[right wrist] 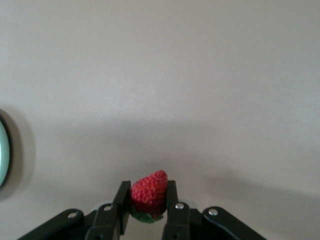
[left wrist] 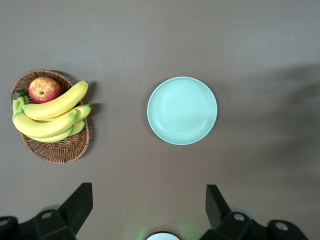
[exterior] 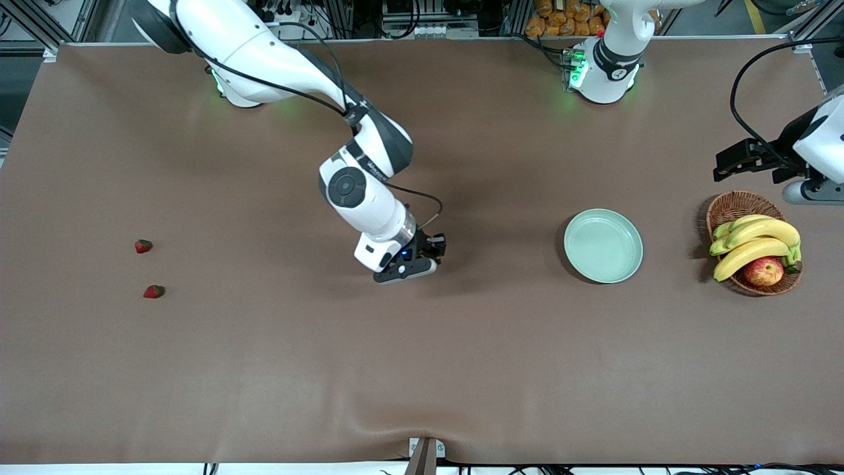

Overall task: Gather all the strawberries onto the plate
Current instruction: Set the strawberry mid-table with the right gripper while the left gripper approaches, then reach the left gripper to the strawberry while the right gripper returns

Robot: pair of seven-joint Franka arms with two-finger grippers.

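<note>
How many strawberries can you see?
3. One strawberry is pinched in the right gripper, up over the bare table. Two lie on the table toward the right arm's end: one strawberry, and another strawberry nearer the front camera. The plate holds none.

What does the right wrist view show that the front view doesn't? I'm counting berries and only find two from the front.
Only the right wrist view: a third strawberry clamped in the right gripper.
Only the front view: two strawberries lying at the right arm's end of the table, the fruit basket, and the open left gripper waiting above it.
Both: the plate, with nothing in it.
</note>
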